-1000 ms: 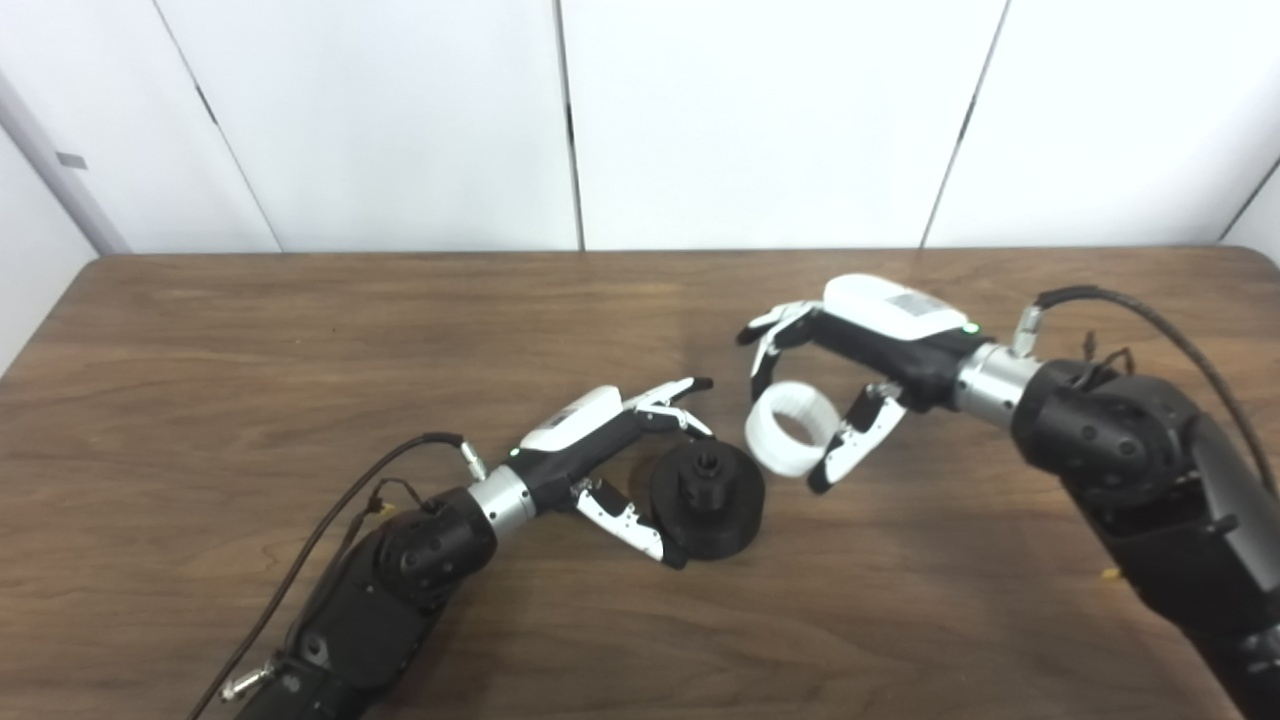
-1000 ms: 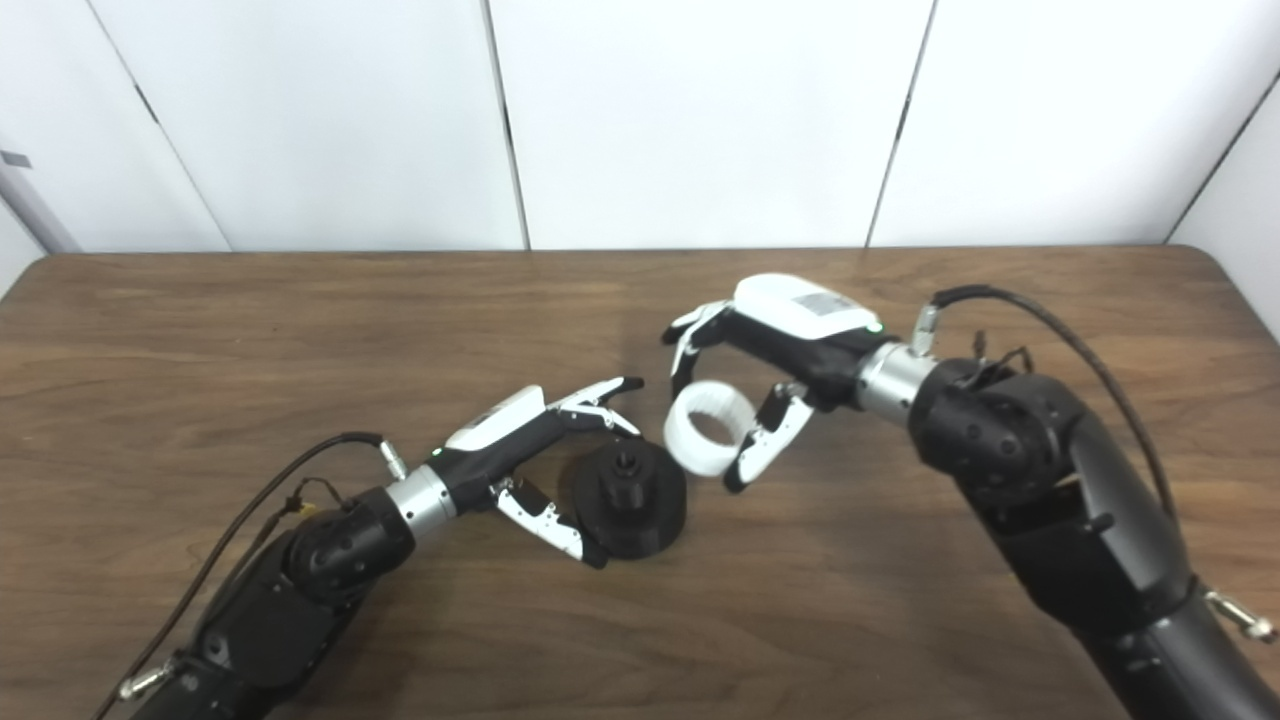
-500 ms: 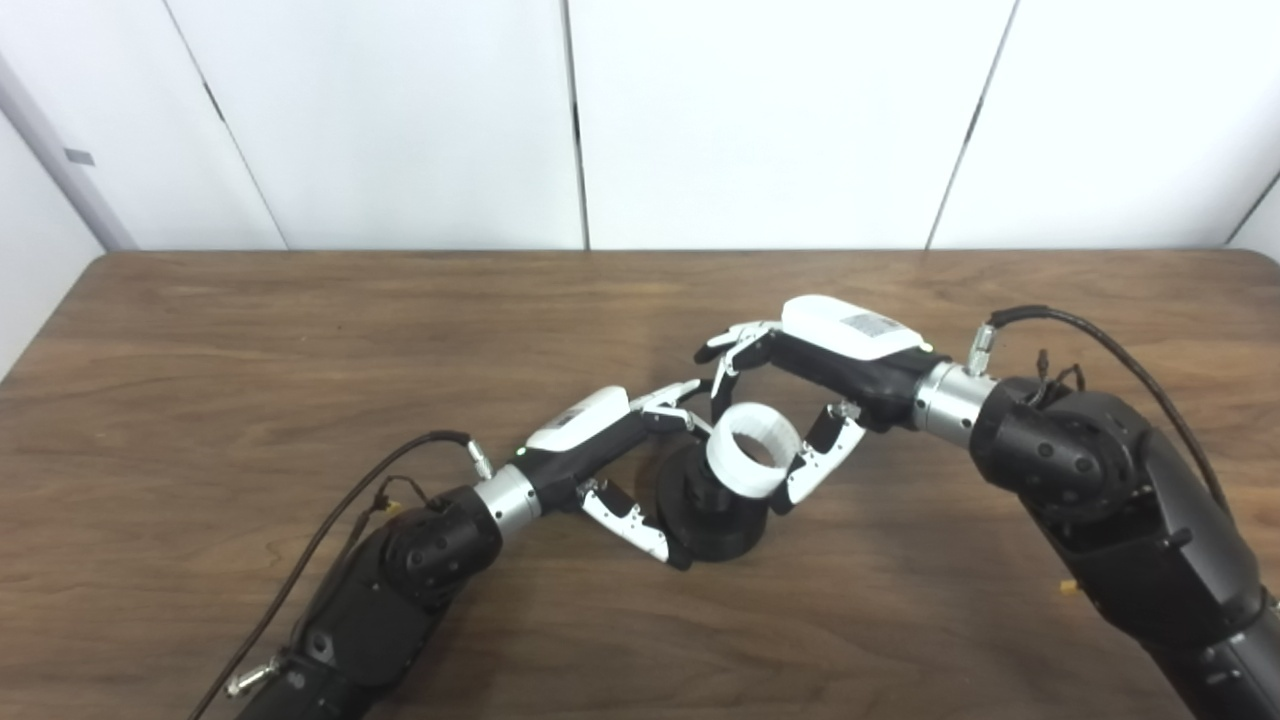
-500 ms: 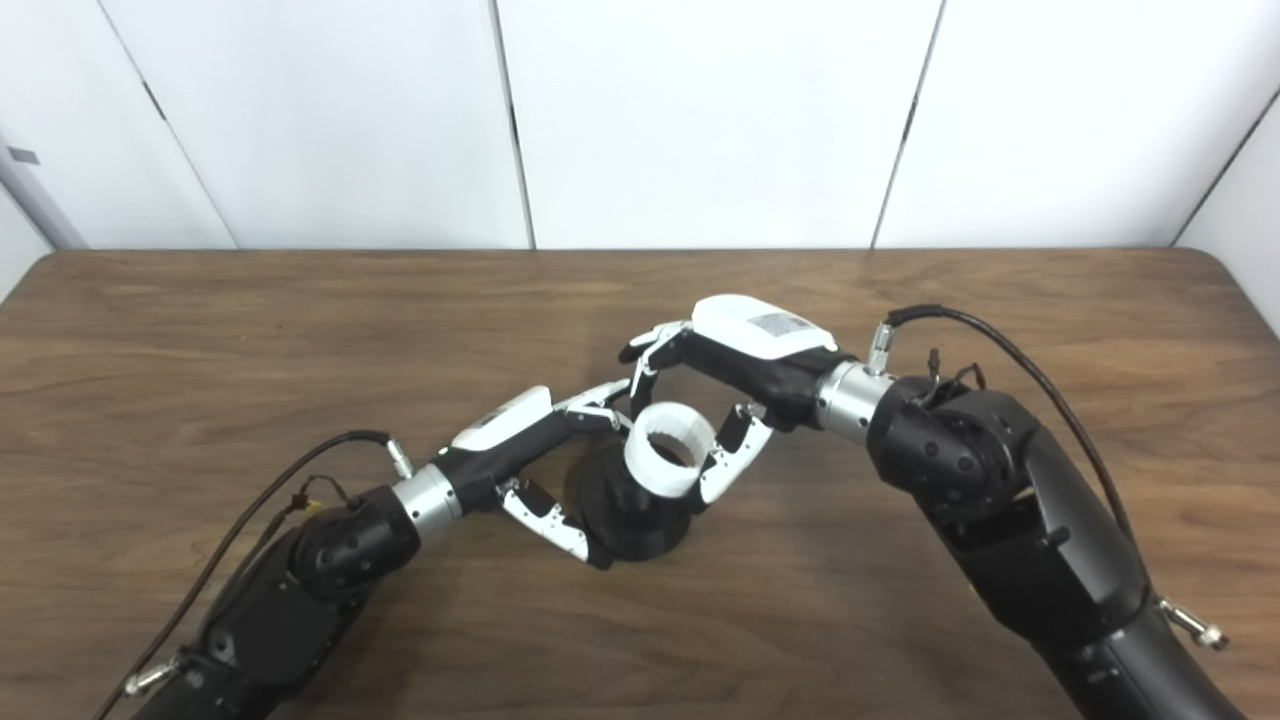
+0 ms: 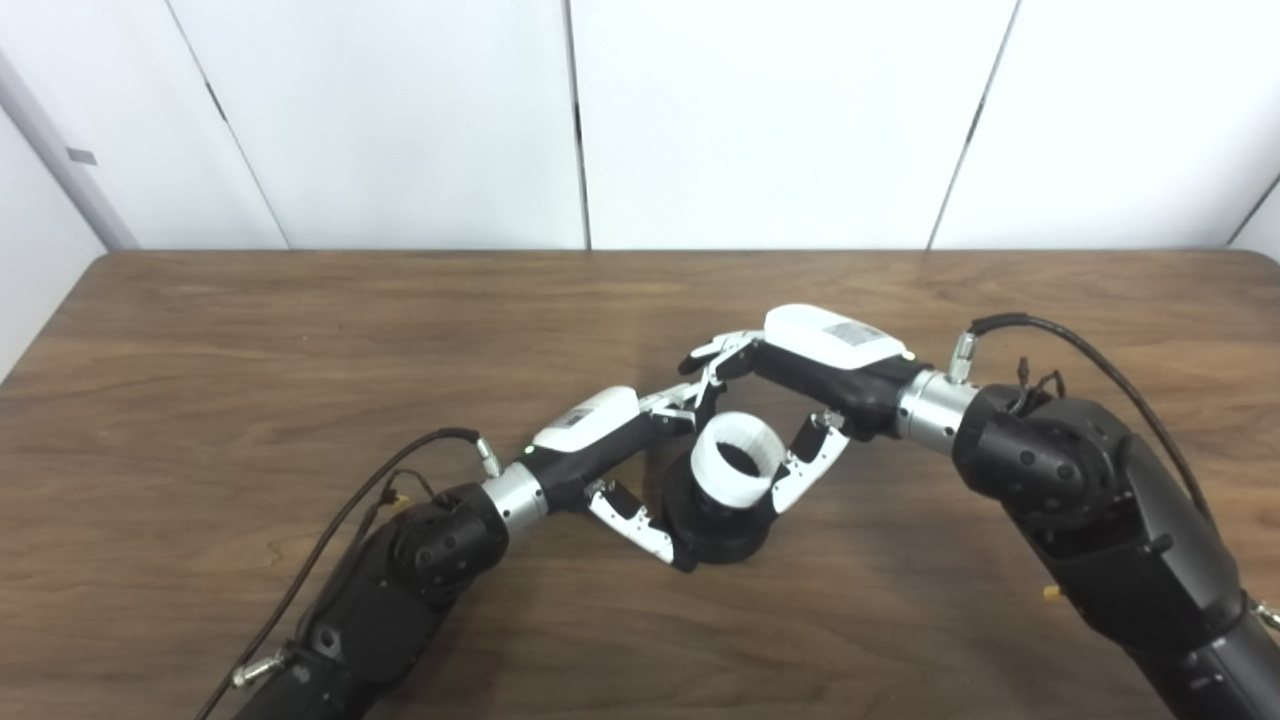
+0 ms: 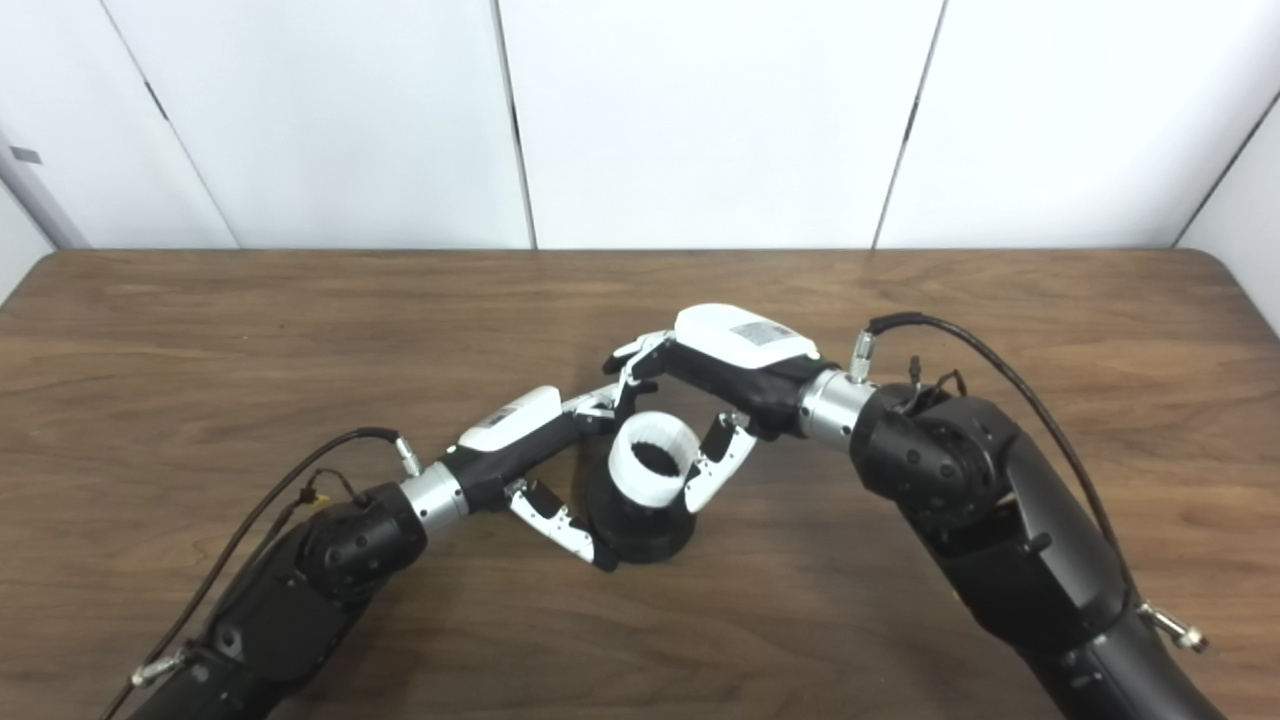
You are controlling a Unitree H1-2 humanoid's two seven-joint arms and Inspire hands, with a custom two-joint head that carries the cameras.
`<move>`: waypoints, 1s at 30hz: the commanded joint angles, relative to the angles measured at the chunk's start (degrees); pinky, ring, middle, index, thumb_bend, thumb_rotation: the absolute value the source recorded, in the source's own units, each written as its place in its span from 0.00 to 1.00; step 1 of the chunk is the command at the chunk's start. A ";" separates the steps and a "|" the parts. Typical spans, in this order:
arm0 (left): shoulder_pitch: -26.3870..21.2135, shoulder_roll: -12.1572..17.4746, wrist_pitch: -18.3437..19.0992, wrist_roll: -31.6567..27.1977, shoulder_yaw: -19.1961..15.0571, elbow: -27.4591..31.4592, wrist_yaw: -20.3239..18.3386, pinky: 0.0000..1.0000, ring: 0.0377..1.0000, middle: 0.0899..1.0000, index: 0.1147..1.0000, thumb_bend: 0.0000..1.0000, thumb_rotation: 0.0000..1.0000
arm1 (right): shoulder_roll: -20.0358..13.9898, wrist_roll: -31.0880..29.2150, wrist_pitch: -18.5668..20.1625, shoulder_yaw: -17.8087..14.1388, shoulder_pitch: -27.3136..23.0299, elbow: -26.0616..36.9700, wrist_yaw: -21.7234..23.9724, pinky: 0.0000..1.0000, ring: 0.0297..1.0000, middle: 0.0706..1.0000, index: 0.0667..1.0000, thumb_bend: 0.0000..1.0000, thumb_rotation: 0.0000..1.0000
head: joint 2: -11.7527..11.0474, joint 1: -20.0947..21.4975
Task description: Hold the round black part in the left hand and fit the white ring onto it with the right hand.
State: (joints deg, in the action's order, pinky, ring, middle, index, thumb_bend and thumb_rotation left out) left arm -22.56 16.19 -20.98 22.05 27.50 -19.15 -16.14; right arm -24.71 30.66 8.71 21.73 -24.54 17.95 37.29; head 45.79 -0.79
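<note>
1. The round black plastic part (image 5: 722, 528), a wide disc with a raised hub, sits on the brown wood-grain counter (image 5: 200, 350) near its middle, slightly toward the near edge.
2. The left hand (image 5: 610, 450), white-backed with black-tipped white fingers, is closed around the black part: its thumb (image 5: 640, 525) lies against the part's near-left rim, and its other fingers reach across the far side.
3. The white ribbed plastic ring (image 5: 738, 471), a short open cylinder, is directly over the hub of the black part, tilted so its opening faces up and toward the camera. Its lower edge overlaps the hub; whether it is fully seated cannot be told.
4. The right hand (image 5: 800, 400) holds the ring, pinching it between its thumb (image 5: 800, 478) on the right side and its curled fingers (image 6: 630, 362) on the far-left side.
5. The fingertips of the two hands nearly meet just beyond the ring.
6. Behind the counter's far edge stand plain white wall panels (image 5: 760, 120).
</note>
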 commanded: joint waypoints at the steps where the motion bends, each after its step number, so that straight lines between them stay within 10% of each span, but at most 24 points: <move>1: 1.67 0.23 2.50 2.13 2.32 -2.44 -4.09 0.90 1.00 1.00 0.42 0.52 0.07 | 0.19 0.20 -0.52 -0.23 -1.77 1.41 -0.34 0.87 0.89 0.84 0.44 0.52 0.14 | 0.09 -0.01; 30: 2.16 0.21 3.42 1.43 2.36 -0.43 -4.27 0.90 1.00 1.00 0.42 0.52 0.07 | 2.91 3.41 -5.36 3.19 0.29 -8.96 -4.66 0.82 0.87 0.82 0.44 0.52 0.14 | 0.91 -0.98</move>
State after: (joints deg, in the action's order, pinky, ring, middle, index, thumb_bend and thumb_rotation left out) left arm -22.51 16.54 -20.37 22.09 27.58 -18.80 -16.06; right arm -22.29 32.89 3.77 24.07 -23.93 10.76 33.10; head 46.67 -1.76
